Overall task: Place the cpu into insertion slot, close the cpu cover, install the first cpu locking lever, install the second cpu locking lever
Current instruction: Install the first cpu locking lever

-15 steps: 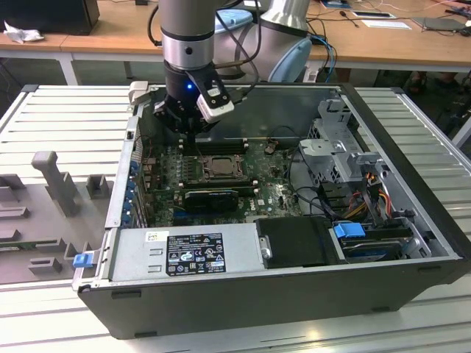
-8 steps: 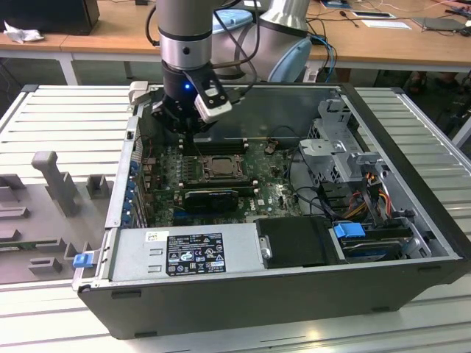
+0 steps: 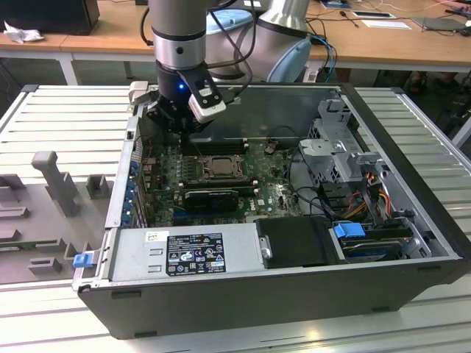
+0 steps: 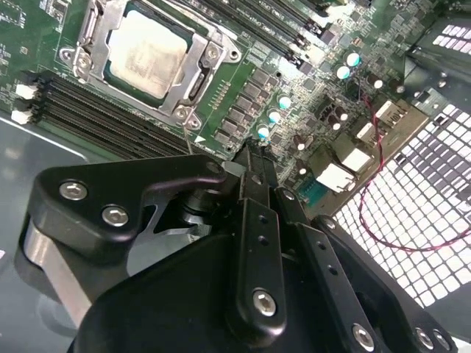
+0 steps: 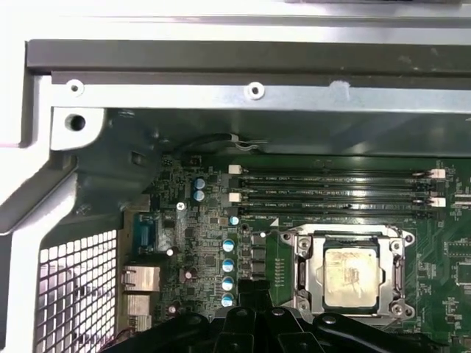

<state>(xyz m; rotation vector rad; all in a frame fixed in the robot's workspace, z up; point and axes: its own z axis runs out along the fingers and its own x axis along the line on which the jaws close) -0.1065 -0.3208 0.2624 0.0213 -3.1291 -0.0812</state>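
Black links and bolts make up the pincer (image 4: 250, 156). Its two tips meet with no gap between them and nothing is held. It hangs inside an open computer case (image 3: 257, 294), over the green board (image 5: 191, 220). Nearest its tips is a row of blue-topped capacitors (image 5: 228, 263).

On the other side of the tips from that row, a little off and apart from them, lies the cpu (image 4: 147, 53). Its pale beige-silver face points up and it sits flat in the insertion slot (image 5: 353, 245), whose dark edge shows as a thin border around the chip. The cpu cover (image 5: 307, 276) is down over it, and its metal frame surrounds the chip so that the face shows through the square opening. In the exterior view the chip lies between the pincer and the grey power supply (image 3: 243, 250) at the near wall of the case.

Beyond the chip, on its far side from the pincer, run long black memory slots (image 5: 331, 187) with white clips at their ends. To the other side of the pincer is the perforated back panel (image 5: 73, 287) with silver ports, and a thin red wire (image 4: 383, 184) loops in front of it.

As for writing, the power supply carries a black label (image 3: 193, 254) with white print and a small white sticker beside it. The board has fine white markings.
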